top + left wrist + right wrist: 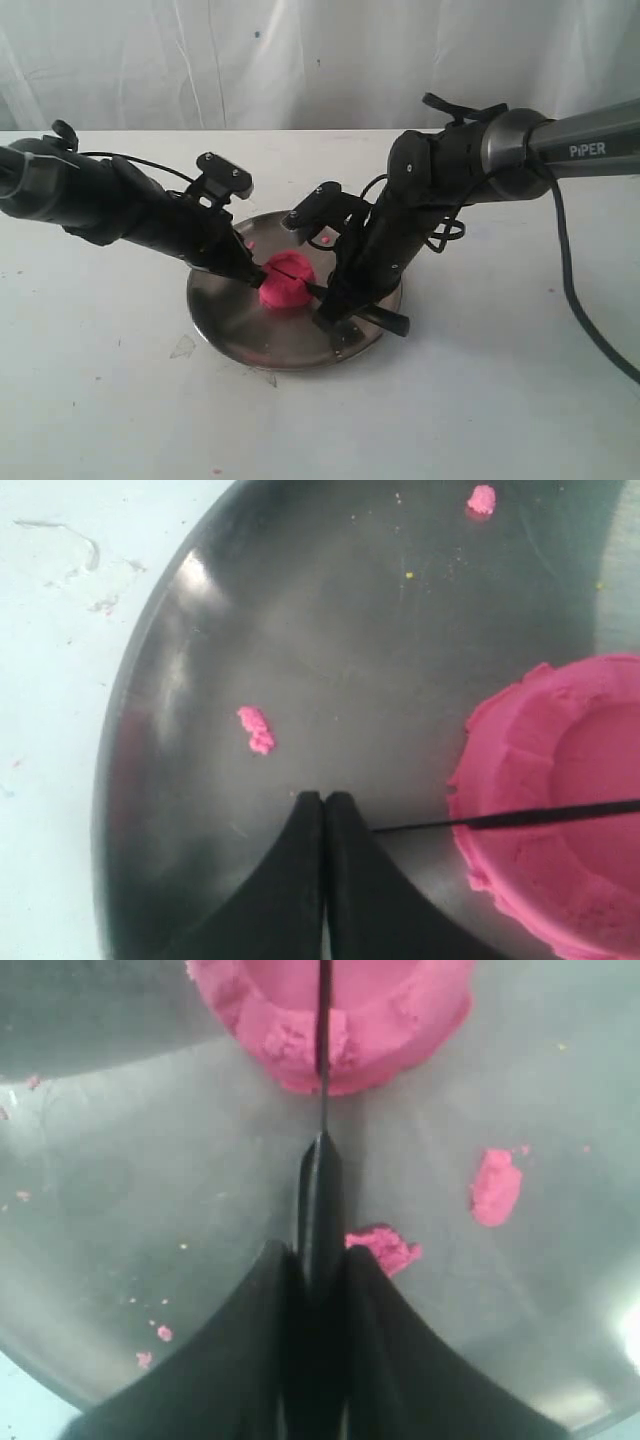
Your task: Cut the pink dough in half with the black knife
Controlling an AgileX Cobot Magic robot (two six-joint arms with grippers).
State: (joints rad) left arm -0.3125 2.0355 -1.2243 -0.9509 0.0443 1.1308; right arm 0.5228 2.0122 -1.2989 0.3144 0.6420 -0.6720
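The pink dough (286, 280) is a round lump with a dented top on the round metal plate (225, 305). It also shows as the pink dough (560, 810) and the pink dough (380, 1030) in the wrist views. My right gripper (318, 1260) is shut on the black knife (320, 1195). The blade lies edge-down across the lump's top. In the left wrist view the black knife (520, 818) crosses the dough, its tip reaching past the lump toward my left gripper (325, 798). That gripper is shut and empty, just left of the dough, low over the plate.
Small pink crumbs (495, 1188) lie scattered on the plate, another crumb (257, 730) near the left fingers. The plate stands on a white table (100, 400), with a white curtain behind. The right arm's cable (575, 290) trails over the table at right.
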